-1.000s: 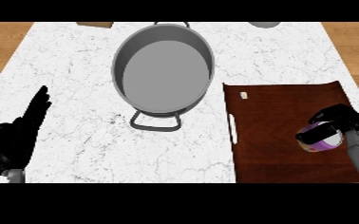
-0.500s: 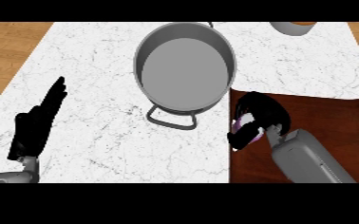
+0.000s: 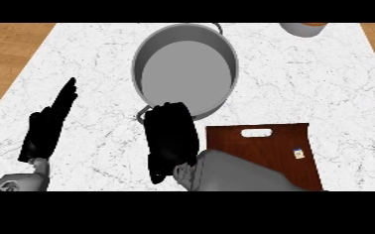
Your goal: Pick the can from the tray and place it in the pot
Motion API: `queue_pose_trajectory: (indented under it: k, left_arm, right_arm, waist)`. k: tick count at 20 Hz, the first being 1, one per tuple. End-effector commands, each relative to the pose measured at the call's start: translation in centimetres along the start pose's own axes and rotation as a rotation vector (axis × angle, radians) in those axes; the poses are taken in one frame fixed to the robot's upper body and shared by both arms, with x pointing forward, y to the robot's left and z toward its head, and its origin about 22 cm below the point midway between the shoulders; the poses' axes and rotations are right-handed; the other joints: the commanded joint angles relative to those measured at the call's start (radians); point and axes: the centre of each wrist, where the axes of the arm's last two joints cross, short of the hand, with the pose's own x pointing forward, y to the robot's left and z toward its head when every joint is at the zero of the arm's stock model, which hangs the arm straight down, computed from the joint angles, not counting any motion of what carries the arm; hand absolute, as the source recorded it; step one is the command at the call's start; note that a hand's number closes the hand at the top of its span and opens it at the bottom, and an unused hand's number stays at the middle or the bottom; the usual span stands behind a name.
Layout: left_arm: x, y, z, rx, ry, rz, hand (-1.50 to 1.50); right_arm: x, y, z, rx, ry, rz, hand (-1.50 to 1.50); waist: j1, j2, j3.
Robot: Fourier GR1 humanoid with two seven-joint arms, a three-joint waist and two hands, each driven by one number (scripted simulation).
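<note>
The grey pot (image 3: 187,72) stands at the middle back of the white counter, and I see nothing inside it. My right hand (image 3: 172,138) hovers at the pot's near rim, back toward me and fingers curled downward, covering the near handle. The can does not show; the hand hides it. The dark brown tray (image 3: 267,153) lies to the hand's right with no can on it. At the left edge, my left hand (image 3: 47,124) rests open with its fingers pointing up.
A small white tag (image 3: 298,153) lies on the tray's right part. A bowl (image 3: 302,29) is cut off by the top right edge. A wooden surface (image 3: 18,49) borders the counter on the left.
My right hand has carried the can off the tray, leftward and toward the pot's near rim. The view has shifted. The left hand stays as it was.
</note>
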Motion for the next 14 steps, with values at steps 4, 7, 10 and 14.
queue_pose_trajectory:
  k: [4, 7, 10, 14]
  left_arm:
    - [-0.5, 0.8, 0.3, 0.019, 0.023, 0.006, 0.0]
    - [-0.9, 0.5, 0.7, 0.041, 0.024, -0.011, 0.0]
    - [-0.5, 0.8, -0.4, 0.065, 0.024, 0.01, 0.0]
    - [-0.9, 0.6, 0.8, 0.047, 0.03, 0.024, 0.0]
  right_arm:
    - [5.4, -2.7, 1.7, -0.409, -0.029, 0.017, 1.5]
    - [5.9, -5.3, 1.1, -0.459, -0.011, -0.107, 1.5]
    - [6.4, -6.7, 1.7, -0.491, -0.023, -0.188, 1.5]
    - [5.9, -6.5, -0.6, -0.535, -0.01, -0.249, 1.5]
  waist:
    - [-0.043, -0.006, 0.002]
    - [-0.043, -0.001, 0.002]
    - [-0.071, 0.0, 0.002]
    - [-0.067, 0.002, 0.003]
